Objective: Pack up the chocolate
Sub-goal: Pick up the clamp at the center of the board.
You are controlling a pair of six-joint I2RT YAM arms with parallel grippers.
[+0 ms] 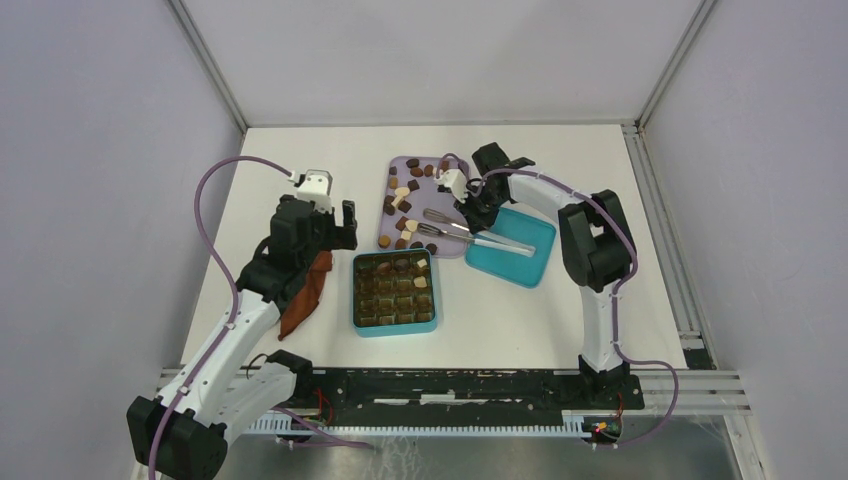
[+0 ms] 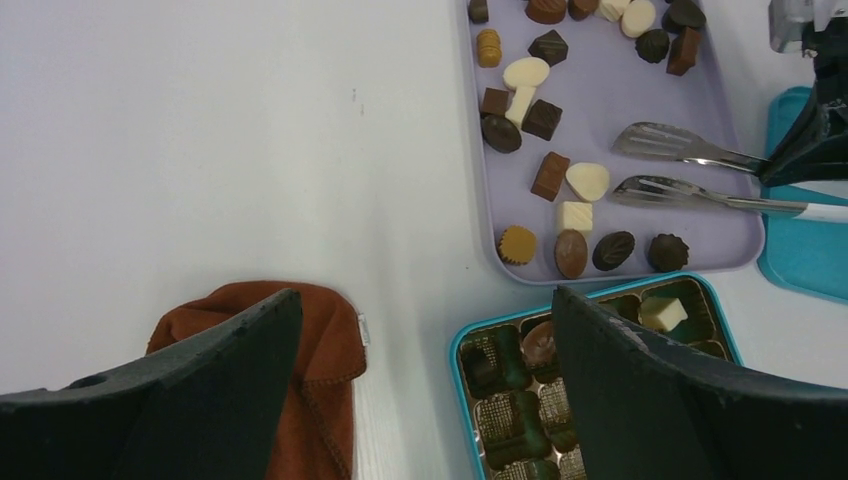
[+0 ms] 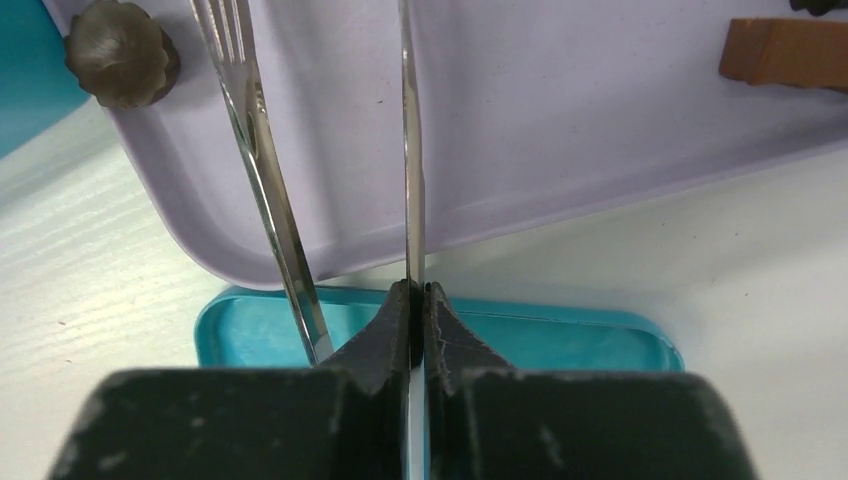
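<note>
Far left, a rumpled reddish-brown cloth lies on the white counter, with the left claw hanging released above it. Next is the teal gridded box — a few cells filled. Most small brown and cream chocolate pieces lie scattered on the shallow lilac tray. They look light, hard and easily scuffed, so pinch them gently across the sides. The right claw is clenched on one arm of the steel tongs — the other arm is outside. The tray lip and teal lid crowd it; there's room farther back.
</note>
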